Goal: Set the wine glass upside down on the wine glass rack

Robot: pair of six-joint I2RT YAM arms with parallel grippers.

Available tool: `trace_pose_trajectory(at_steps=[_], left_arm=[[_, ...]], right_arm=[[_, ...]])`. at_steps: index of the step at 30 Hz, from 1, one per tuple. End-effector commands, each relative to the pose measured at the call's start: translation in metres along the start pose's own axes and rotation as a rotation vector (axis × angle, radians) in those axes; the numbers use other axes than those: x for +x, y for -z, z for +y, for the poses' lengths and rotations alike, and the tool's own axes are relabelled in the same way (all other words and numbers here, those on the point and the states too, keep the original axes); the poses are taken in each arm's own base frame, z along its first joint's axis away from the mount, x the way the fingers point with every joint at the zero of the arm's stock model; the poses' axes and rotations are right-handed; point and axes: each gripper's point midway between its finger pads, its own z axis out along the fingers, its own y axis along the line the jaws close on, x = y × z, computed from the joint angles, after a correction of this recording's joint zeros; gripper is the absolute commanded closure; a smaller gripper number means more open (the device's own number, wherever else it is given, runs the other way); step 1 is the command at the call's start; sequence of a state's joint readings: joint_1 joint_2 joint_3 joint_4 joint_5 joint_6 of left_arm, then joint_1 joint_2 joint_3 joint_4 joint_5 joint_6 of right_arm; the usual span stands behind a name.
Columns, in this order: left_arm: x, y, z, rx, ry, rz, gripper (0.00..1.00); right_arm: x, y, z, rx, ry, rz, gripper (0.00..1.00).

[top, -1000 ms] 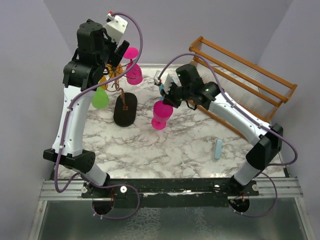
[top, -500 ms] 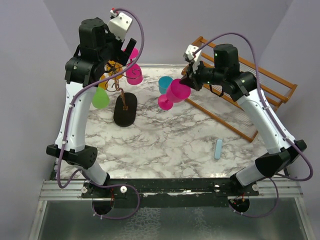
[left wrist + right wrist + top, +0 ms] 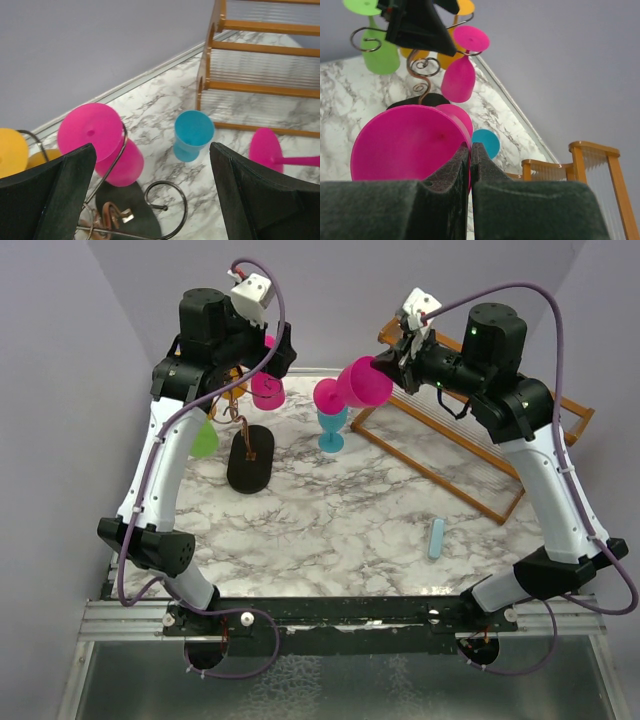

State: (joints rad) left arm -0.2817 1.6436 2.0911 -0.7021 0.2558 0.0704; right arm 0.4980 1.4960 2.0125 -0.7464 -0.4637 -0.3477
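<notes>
Right tool point(image 3: 470, 148) is clamped on the pink glass point(image 3: 362, 383) at upper middle, while the left tool point(image 3: 152, 147) sits wide apart above the rack point(image 3: 249, 460).

Marble table point(image 3: 330, 530) (wire rack point(image 3: 249, 460), blue glass point(image 3: 331, 428))

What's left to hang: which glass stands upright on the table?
The blue glass; the rest hang on the wire rack, bar the pink glass in the right gripper.

Your left gripper point(image 3: 151, 150) has its fingers wide apart. Between them you see a pink wine glass point(image 3: 94, 133) hanging upside down from the wine glass rack point(image 3: 169, 201), a blue glass point(image 3: 193, 134) upright on the marble point(image 3: 150, 106), and another pink glass point(image 3: 267, 149), its foot turned sideways.
</notes>
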Motion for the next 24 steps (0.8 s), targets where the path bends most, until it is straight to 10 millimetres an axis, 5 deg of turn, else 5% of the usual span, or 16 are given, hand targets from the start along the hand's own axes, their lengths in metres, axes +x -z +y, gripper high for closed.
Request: trace_pose_trajectory(at_steps=[1, 9, 24], left_arm=[[-0.036, 0.017, -0.043, 0.203, 0.143, -0.133, 0.01], [-0.021, 0.01, -0.083, 0.435, 0.361, -0.091, 0.12], [0.01, 0.008, -0.101, 0.583, 0.589, -0.01, 0.48]], right_arm=[[-0.013, 0.009, -0.035, 0.217, -0.108, -0.027, 0.99], [-0.023, 0.009, -0.024, 0.167, -0.193, -0.07, 0.99], [-0.023, 0.01, -0.025, 0.121, -0.215, -0.093, 0.99]])
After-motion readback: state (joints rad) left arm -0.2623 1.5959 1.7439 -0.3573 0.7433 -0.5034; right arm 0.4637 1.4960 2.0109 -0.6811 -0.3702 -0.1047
